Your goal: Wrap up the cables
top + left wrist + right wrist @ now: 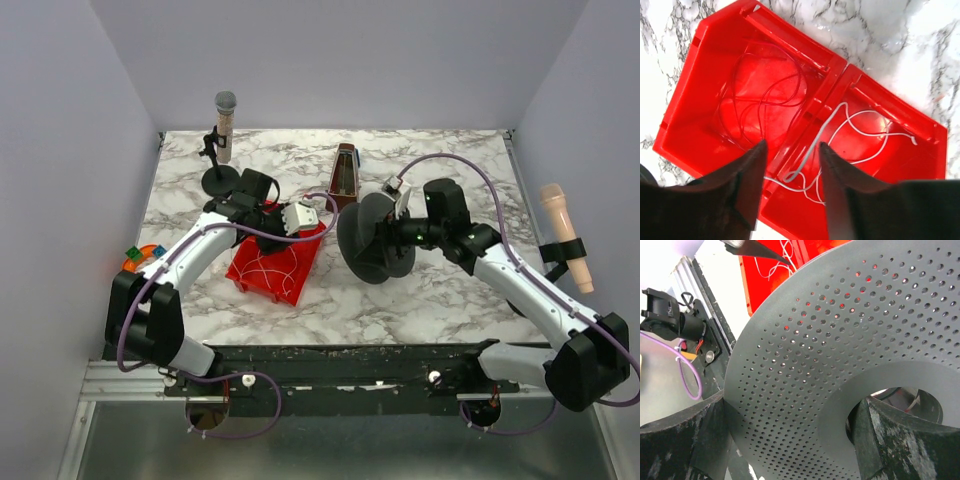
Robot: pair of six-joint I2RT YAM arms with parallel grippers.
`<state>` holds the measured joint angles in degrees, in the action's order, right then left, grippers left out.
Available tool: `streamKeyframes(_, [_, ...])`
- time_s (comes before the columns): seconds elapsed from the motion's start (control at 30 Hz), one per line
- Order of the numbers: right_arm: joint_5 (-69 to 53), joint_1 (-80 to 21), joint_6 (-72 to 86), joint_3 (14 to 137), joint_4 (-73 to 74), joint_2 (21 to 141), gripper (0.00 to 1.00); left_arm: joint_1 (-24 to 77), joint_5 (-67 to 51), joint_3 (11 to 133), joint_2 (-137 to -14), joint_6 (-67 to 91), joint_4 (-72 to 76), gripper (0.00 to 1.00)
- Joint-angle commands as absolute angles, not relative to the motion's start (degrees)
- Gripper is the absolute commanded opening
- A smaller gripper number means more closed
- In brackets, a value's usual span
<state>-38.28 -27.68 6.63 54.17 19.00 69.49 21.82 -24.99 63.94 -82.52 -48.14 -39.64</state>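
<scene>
A red two-compartment bin (pixel 262 280) lies left of the table's middle. Thin white cables (pixel 866 134) curl loosely in its right compartment, and thin red wire loops (pixel 765 95) lie in its left one. My left gripper (pixel 790 162) hangs open just above the bin's divider. A white loop end (pixel 790 176) lies between its fingers, untouched. My right gripper (pixel 790 440) is shut on the flange of the black perforated spool (pixel 840 330), one finger outside (pixel 685 440) and one in the hub hole (pixel 890 440). It holds the spool (pixel 372 240) on edge, right of the bin.
A microphone on a stand (pixel 224 130) is at the back left and a metronome (pixel 346 172) behind the spool. Another microphone (pixel 565 235) is clipped at the right wall. A small colourful object (pixel 140 255) sits at the left edge. Purple hoses (pixel 470 165) arch over the arms.
</scene>
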Motion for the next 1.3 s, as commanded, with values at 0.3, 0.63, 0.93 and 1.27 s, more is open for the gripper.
streamKeyframes(0.3, [-38.67,-27.25,6.24,52.91,15.64,63.72,0.18,22.06,-23.9,78.46,-85.43,-42.03,-46.57,0.0])
streamKeyframes(0.63, [-37.62,-27.25,7.21,54.58,15.64,61.09,0.15,21.71,-16.37,113.77,-79.62,-19.79,-47.54,0.0])
streamKeyframes(0.93, [-35.94,-27.25,13.43,53.97,11.96,56.78,0.06,24.51,-16.0,126.58,-80.07,-1.09,-46.15,0.0])
streamKeyframes(1.27, [-43.3,-27.33,21.19,51.07,5.54,55.81,0.01,33.92,6.21,118.38,-88.67,4.05,-38.86,0.0])
